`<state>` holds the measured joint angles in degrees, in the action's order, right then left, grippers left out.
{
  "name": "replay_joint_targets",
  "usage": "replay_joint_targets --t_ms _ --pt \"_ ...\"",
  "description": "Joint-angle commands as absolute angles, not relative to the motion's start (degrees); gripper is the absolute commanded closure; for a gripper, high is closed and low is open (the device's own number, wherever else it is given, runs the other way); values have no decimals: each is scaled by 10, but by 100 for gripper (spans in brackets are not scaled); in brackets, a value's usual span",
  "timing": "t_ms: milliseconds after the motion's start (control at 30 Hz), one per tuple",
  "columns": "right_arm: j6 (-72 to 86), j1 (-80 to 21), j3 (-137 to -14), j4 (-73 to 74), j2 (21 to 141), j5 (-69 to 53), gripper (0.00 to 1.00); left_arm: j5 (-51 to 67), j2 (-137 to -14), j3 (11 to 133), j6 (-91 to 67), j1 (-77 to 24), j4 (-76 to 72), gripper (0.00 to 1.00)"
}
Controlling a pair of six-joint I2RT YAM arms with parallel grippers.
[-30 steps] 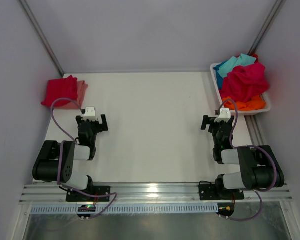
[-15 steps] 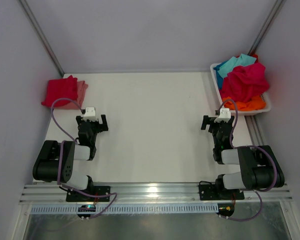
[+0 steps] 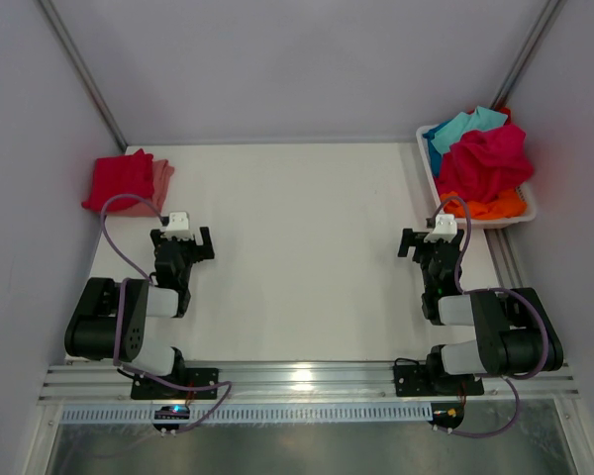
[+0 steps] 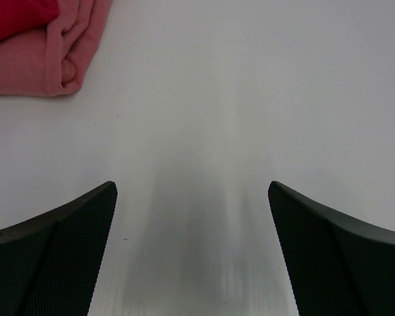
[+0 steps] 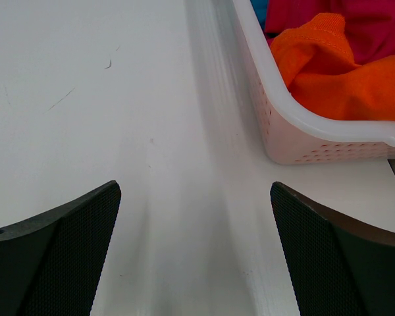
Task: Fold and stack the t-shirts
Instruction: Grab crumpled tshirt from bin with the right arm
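Basket: white plastic basket with tiny holes in its sides [image 3: 505, 222] [image 5: 296, 141]. It sits on the table at the far right corner.
Table: flat white table top [image 3: 307, 228] [image 4: 250, 99] [image 5: 85, 164], smooth and a bit shiny.
Marks: a few thin dark scratches [image 5: 108, 64] on the table, left of the basket.
Walls: pale grey walls [image 3: 297, 69] on 3 sides.
Poles: 2 thin grey metal poles [image 3: 79, 74], 1 in each back corner.
Rail: long silver metal rail [image 3: 307, 374] along the near edge.

A lab test cell: grey walls [image 3: 307, 69] enclose a white table [image 3: 307, 228], robot arms [image 3: 119, 319] bolted to a metal rail [image 3: 307, 378].
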<state>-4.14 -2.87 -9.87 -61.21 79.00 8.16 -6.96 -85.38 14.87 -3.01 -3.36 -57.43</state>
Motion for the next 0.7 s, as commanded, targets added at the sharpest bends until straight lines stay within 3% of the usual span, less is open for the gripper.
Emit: replay_joint_targets --t_ms 0,600,667 --pt "-31 -26 -113 -647 782 79 1 -81 -854 163 -36 -35 -607 1" --pt "-38 -26 -108 -654 774 62 1 -83 -853 163 -36 -34 -607 1" --pt "-46 -27 -123 -601 759 42 1 -83 -853 163 -36 -34 -607 1"
